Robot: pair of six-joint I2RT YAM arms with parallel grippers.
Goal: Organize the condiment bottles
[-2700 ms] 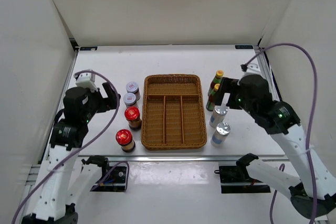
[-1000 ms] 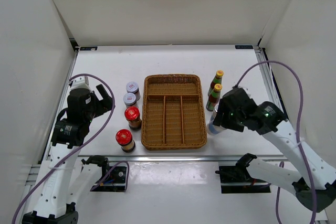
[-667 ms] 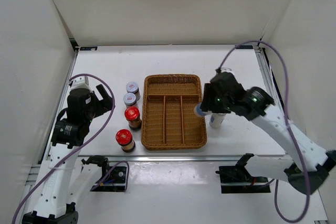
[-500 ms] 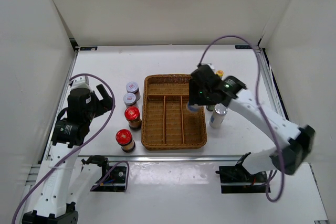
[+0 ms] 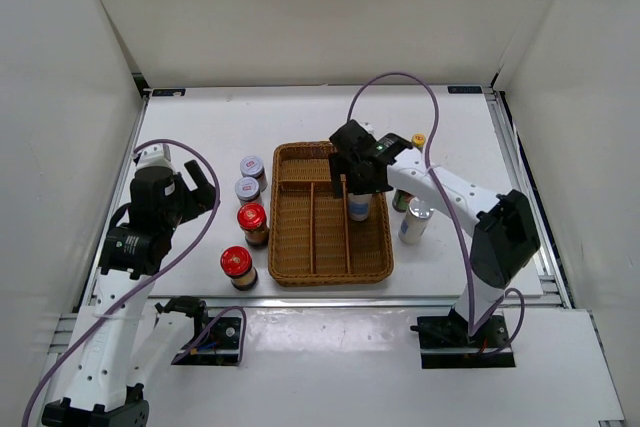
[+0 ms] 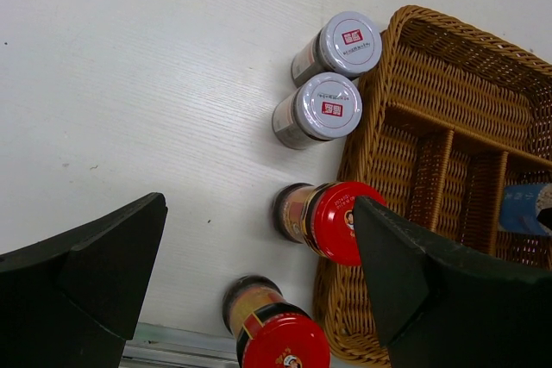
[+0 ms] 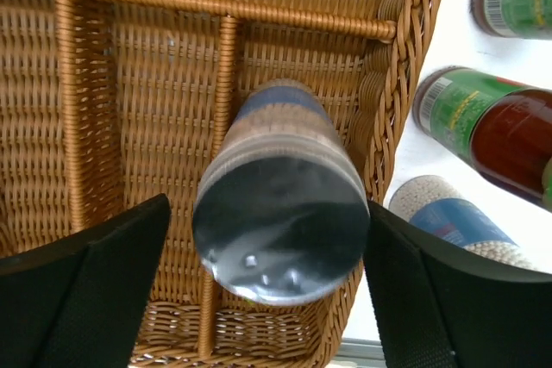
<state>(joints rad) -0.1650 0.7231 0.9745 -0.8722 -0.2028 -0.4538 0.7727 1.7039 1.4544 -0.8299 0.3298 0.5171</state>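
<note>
Right wrist view: fingers (image 7: 272,290) open around the first can (image 7: 280,202) in the basket (image 7: 129,84); seven remain; left fingers (image 6: 259,286) open

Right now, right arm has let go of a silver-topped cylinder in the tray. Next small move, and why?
Probably draw the open gripper away and leave it standing. The right gripper has let go of the silver-topped cylinder, which stands in the wicker tray, in its right-hand long compartment, fingers on both sides. Its base rests on the weave, so brushing it now risks tipping.

A lab: white enclosure walls (image 5: 300,7) around the table (image 5: 250,122).
</note>
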